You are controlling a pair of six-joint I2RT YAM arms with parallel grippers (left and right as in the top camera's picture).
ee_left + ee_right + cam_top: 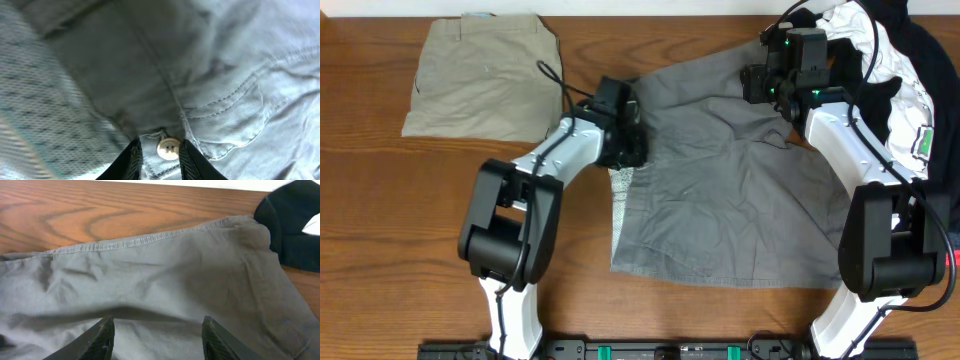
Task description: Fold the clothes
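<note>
Left lie folded shorts; centre, spread shorts; right, clothes pile.

Open table left; garment pile crowds right

The shorts are lying spread over the table, filling most of the view. Their stitched hem is running along the far edge, rising toward the right. Bare wood is showing beyond that hem. A black garment is lying at the shorts' far right corner, touching or overlapping it, with a sliver of white cloth peeking out beside it. The right gripper is hovering over the shorts' near part, its fingers standing well apart, a shadowed crease in the cloth running between them. Whether the tips are touching the shorts is unclear.
</note>
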